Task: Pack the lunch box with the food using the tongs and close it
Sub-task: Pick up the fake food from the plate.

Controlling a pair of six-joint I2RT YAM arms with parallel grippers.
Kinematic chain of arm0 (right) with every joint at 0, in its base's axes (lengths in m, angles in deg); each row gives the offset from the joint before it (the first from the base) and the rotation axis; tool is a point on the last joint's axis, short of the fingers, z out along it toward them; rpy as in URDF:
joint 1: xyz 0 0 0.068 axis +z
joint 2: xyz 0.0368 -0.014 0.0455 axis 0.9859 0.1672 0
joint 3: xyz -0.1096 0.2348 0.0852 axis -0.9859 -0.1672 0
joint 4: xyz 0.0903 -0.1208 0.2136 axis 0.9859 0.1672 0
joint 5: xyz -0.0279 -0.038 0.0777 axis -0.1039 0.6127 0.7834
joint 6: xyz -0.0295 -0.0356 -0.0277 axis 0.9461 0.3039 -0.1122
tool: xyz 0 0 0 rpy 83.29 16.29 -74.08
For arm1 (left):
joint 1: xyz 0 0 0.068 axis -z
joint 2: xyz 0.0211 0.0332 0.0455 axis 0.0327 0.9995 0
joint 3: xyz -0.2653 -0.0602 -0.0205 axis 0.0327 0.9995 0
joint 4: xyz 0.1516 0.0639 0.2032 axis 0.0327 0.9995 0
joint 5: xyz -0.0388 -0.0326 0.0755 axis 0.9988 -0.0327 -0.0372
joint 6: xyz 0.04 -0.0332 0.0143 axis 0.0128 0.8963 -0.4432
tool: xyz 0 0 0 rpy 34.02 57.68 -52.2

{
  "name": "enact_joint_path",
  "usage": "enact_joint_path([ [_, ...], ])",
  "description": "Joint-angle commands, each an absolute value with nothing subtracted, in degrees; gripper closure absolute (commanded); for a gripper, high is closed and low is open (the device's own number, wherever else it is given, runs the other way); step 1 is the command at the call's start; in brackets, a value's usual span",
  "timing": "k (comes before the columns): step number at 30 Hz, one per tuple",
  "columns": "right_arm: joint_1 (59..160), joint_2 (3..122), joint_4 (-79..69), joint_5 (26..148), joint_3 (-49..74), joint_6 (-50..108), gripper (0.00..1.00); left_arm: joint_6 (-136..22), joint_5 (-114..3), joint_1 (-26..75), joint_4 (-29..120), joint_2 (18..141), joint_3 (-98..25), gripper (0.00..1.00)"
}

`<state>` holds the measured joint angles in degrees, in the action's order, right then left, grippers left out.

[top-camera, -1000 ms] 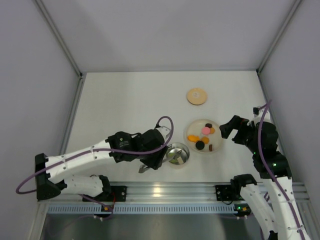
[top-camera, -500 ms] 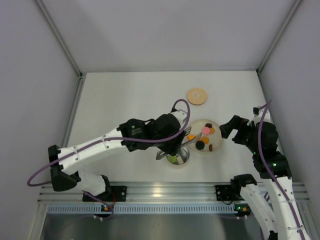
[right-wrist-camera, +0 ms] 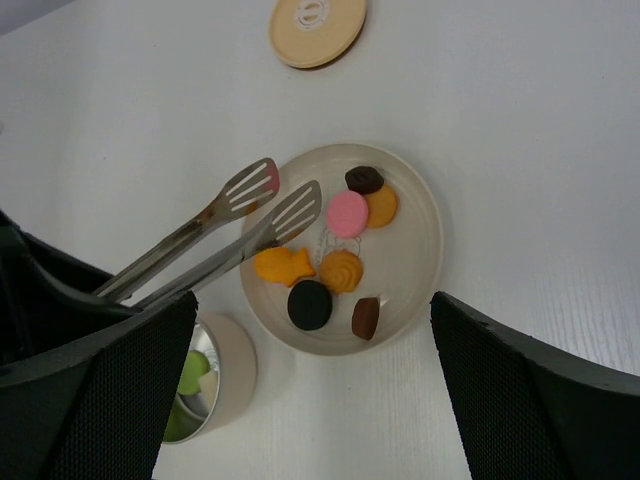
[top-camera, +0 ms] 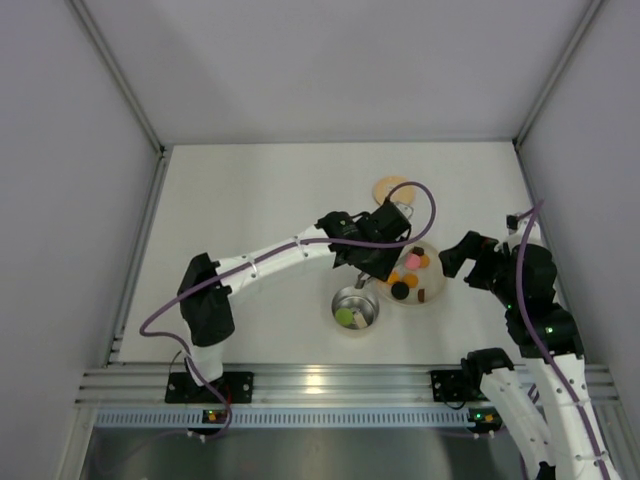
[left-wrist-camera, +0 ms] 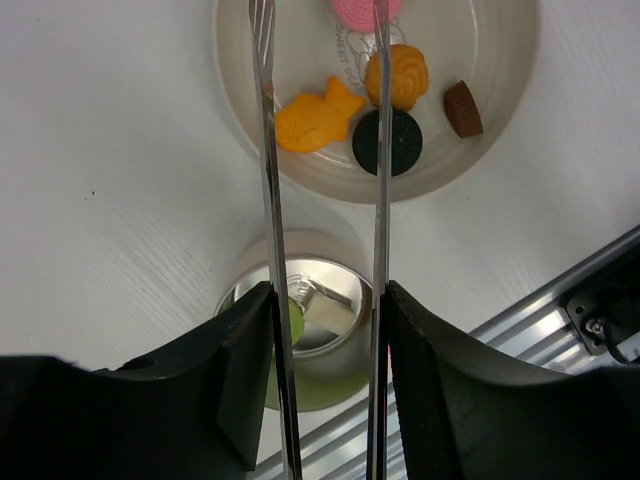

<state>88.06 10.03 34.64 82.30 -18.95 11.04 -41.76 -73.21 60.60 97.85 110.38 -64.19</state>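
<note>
My left gripper point(left-wrist-camera: 326, 300) is part open around the slim silver tongs point(left-wrist-camera: 269, 190), pressing both arms near their joined end. The tongs' spread tips point(right-wrist-camera: 282, 200) hover over the left side of the cream plate point(right-wrist-camera: 425, 250), nothing between them. The food on the plate includes an orange fish point(left-wrist-camera: 315, 115), a black round piece point(left-wrist-camera: 387, 141), an orange swirl point(left-wrist-camera: 403, 76), a brown bit point(left-wrist-camera: 462, 108) and a pink disc point(right-wrist-camera: 348, 213). The steel lunch box point(top-camera: 355, 308) stands just below-left of the plate, holding a green ball point(right-wrist-camera: 192, 373) and a pale piece. My right gripper point(top-camera: 458, 258) hangs open beside the plate's right edge.
The tan wooden lid point(right-wrist-camera: 317, 25) lies flat beyond the plate, partly covered by my left arm in the top view. Grey walls enclose the white table on three sides, and an aluminium rail point(top-camera: 320, 382) runs along the near edge.
My left arm swung with the tongs from over the lunch box up and right, bringing the tips above the plate. The right arm has not moved.
</note>
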Motion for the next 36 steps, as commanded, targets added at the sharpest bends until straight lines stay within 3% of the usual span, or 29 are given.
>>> enact_joint_path([
  [1,87.4,9.2,35.7,82.3,-16.4,11.7,0.01,-43.3,-71.5,58.9,93.8,112.5,-67.6,0.48],
  [36,87.3,9.5,36.6,82.0,-15.6,12.2,0.01,-45.7,-65.7,58.1,89.3,118.2,-65.5,0.46],
])
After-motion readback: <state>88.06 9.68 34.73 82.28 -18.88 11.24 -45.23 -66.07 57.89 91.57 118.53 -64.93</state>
